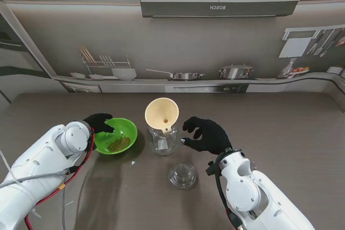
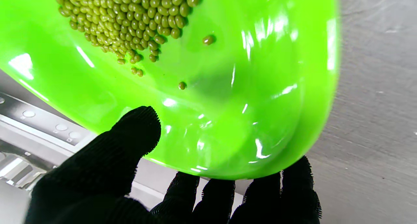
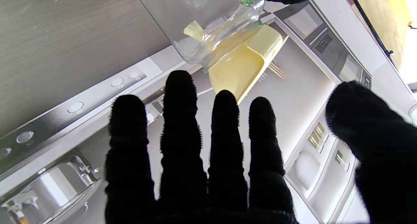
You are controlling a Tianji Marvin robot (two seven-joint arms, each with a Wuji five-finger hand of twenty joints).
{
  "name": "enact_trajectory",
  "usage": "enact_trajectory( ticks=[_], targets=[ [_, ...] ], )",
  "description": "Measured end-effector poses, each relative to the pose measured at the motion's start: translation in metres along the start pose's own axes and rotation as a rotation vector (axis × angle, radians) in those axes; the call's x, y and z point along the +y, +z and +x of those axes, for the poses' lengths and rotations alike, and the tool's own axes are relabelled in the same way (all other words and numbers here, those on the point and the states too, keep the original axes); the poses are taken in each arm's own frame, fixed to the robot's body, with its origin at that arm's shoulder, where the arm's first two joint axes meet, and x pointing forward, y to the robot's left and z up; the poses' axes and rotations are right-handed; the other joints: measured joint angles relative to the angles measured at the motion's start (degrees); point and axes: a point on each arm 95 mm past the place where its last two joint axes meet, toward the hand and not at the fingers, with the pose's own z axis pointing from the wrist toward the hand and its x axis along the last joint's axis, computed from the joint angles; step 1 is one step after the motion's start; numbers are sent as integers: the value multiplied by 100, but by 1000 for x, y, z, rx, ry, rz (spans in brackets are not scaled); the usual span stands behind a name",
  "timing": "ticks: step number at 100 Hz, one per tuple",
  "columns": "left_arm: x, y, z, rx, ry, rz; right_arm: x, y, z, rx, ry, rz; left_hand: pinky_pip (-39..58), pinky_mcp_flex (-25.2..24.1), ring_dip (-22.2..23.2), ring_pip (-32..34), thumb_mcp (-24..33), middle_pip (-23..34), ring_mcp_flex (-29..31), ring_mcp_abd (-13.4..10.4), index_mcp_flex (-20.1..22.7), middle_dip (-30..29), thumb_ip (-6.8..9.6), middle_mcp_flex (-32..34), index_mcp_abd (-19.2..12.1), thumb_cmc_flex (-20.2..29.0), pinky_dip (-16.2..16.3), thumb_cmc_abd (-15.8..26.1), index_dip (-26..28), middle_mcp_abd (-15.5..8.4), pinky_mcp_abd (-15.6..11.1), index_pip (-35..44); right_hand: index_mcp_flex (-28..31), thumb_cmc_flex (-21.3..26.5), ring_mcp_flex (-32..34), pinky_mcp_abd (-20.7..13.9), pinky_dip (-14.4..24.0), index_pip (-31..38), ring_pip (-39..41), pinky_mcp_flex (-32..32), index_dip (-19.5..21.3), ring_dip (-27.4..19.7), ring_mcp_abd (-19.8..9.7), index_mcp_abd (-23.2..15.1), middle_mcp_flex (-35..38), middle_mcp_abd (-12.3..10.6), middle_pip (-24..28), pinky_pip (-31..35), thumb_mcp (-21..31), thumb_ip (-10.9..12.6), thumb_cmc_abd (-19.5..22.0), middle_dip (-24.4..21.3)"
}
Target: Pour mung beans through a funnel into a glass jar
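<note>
My left hand (image 1: 98, 124) gripped the green bowl (image 1: 116, 135) of mung beans (image 1: 119, 144) left of the funnel-topped glass jar (image 1: 164, 141), my right hand (image 1: 207, 136) spread empty beside it.

Premises present as a domestic kitchen, possibly a printed backdrop, since the far wall looks flat. Evidence: a grey-and-white extractor hood marked BOSCH (image 1: 218, 7), a steel lidded pot (image 1: 235, 71) and long-handled steel pan (image 1: 183, 75) on the counter, a wire dish rack (image 1: 107, 63), and hanging utensils on a rail (image 1: 318, 40).
</note>
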Motion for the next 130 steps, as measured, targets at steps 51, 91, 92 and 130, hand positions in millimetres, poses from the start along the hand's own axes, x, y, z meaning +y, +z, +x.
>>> enact_trajectory(
  ticks=[51, 91, 92, 130],
  targets=[
    [1, 7, -1, -20, -9, -11, -1, 1, -3, -9, 12, 4, 4087, -197, 1178, 1645, 312, 452, 609, -5, 524, 815, -7, 768, 455, 3, 494, -65, 200, 405, -87, 235, 23, 0, 0, 0, 0, 0, 0, 0, -2, 0, 0, 33, 66, 18, -8, 0, 0, 0, 1, -2],
    [1, 10, 1, -34, -1, -23, -2, 1, -4, -13, 22, 11, 5420, 346, 2062, 3306, 583, 819, 1349, -106, 1201, 1719, -92, 1080, 578, 1, 649, -315, 703, 518, -111, 684, 51, 0, 0, 0, 0, 0, 0, -1, -3, 0, 0, 68, 66, 28, -65, 1, -21, 0, 73, -36],
    [1, 10, 1, -35, -1, -23, -2, 1, -4, -14, 22, 12, 5445, 355, 2080, 3315, 586, 820, 1357, -113, 1208, 1732, -92, 1080, 580, 1, 651, -315, 721, 518, -111, 695, 51, 0, 0, 0, 0, 0, 0, -1, -3, 0, 0, 68, 66, 28, -66, 0, -21, 0, 73, -36],
    [5, 16, 4, -63, 49, 4, -2, 1, -5, -18, 35, 13, 6549, 1692, 2533, 4664, 1003, 2230, 2738, -612, 1978, 3491, -449, 2207, 437, 494, 806, -701, 1986, 390, -300, 2208, 67, 0, 0, 0, 0, 0, 0, -2, -4, 0, 2, 71, 67, 37, -68, 1, -24, 0, 162, -38]
  ],
)
